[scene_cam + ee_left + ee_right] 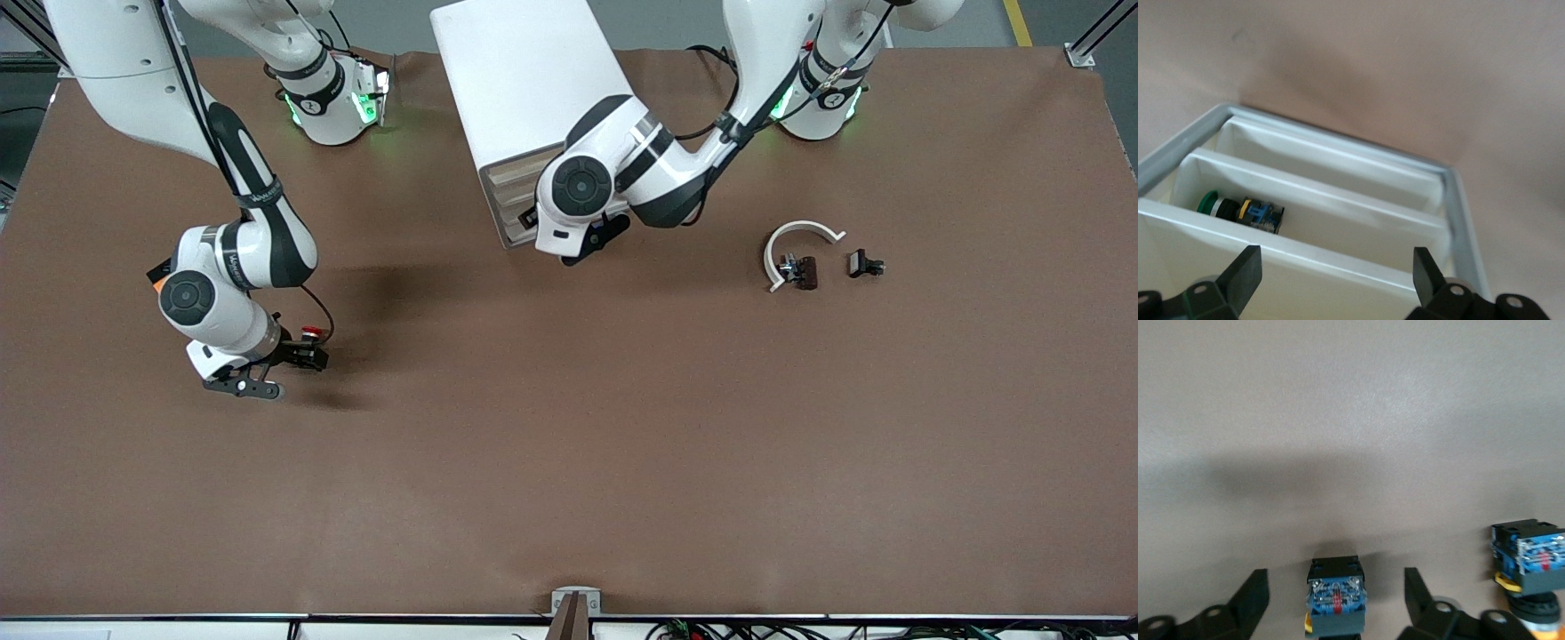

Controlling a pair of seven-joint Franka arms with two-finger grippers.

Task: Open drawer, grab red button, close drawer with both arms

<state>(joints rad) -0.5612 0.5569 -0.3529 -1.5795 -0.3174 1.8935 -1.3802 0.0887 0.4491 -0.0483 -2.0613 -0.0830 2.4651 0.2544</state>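
Note:
The button (1336,600) shows its black-and-blue body on the table between the fingers of my right gripper (1336,579), which stands open with a gap on each side; its cap is hidden here. In the front view my right gripper (276,372) is low over the table at the right arm's end, and a red cap (310,332) shows beside it; I cannot tell whose cap it is. My left gripper (1338,257) hangs open over the drawer (1338,200), whose white compartments lie open below it. From the front, my left gripper (589,242) is at the cabinet's (524,80) front.
A second alike button (1530,560) with an orange cap stands beside my right gripper. A green-capped button (1241,208) lies in one drawer compartment. A white curved piece (800,233) and two small dark parts (800,271) (865,264) lie toward the left arm's end.

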